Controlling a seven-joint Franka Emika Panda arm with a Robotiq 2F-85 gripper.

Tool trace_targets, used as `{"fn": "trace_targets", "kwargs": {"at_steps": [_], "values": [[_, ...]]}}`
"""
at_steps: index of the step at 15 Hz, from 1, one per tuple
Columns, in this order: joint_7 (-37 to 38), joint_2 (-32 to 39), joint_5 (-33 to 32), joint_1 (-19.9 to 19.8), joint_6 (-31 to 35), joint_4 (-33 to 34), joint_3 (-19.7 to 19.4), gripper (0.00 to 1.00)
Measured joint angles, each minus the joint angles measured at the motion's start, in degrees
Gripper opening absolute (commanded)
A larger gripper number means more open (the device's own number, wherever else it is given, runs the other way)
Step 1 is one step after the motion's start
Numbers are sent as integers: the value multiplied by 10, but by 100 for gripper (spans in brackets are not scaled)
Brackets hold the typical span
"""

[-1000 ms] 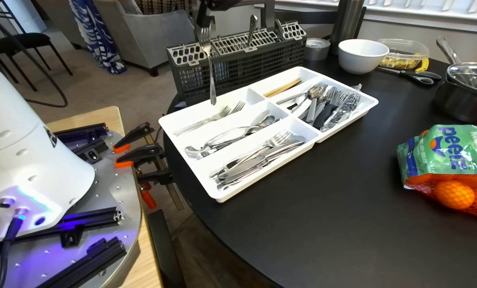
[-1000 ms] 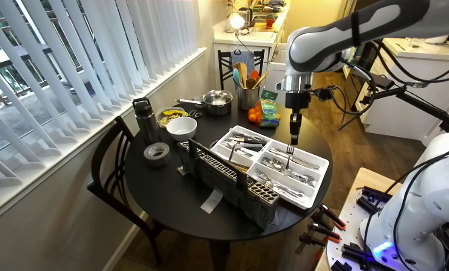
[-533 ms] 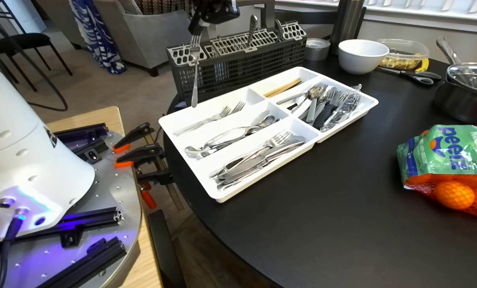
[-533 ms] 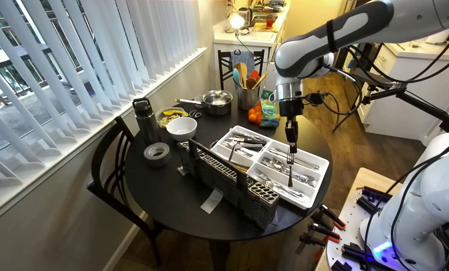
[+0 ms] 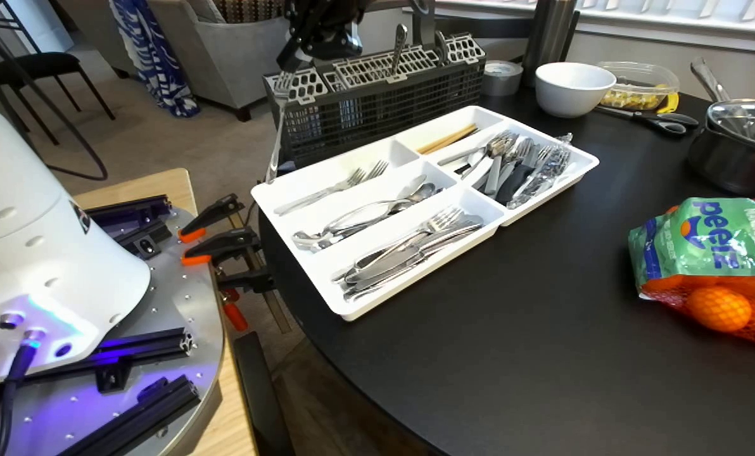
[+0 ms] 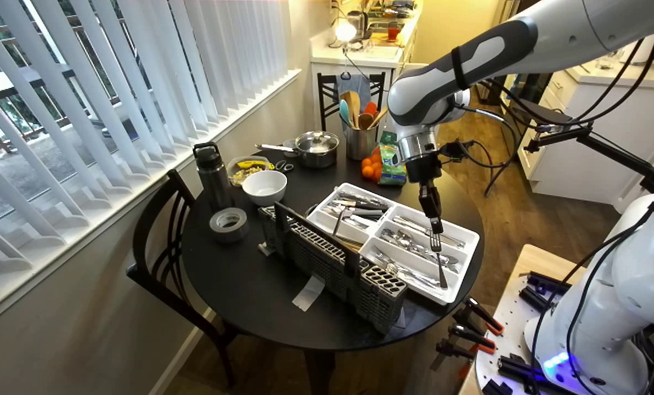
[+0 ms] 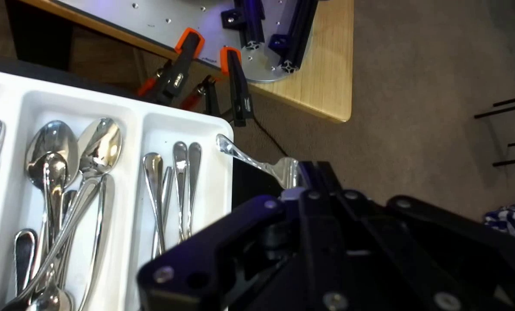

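Fork [image 5: 279, 130]: there it slants, handle down, its end at a corner of the white tray [image 5: 347, 310]; touching or not, you can't tell.
Gripper [image 6: 437, 224]: you're clenched right on the tines!
Compartment [image 7: 213, 190]: at that corner, more forks [image 5: 336, 188] lie together.
Basket [image 5: 377, 95]: grey, slotted, just beside your tray.
Table [image 5: 510, 354]: black, round, under both.

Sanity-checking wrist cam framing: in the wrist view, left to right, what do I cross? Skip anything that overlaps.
Spoons → cutlery handles in the tray → held fork → pincer fingertips → blue-and-white cloth at the right edge.
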Motion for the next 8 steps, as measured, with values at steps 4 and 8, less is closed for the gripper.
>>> {"fn": "trace_targets", "kwargs": {"at_steps": [4, 8], "values": [[15, 21, -21, -5, -2, 9, 6, 2], [34, 35, -40, -8, -1, 17, 13, 1]]}}
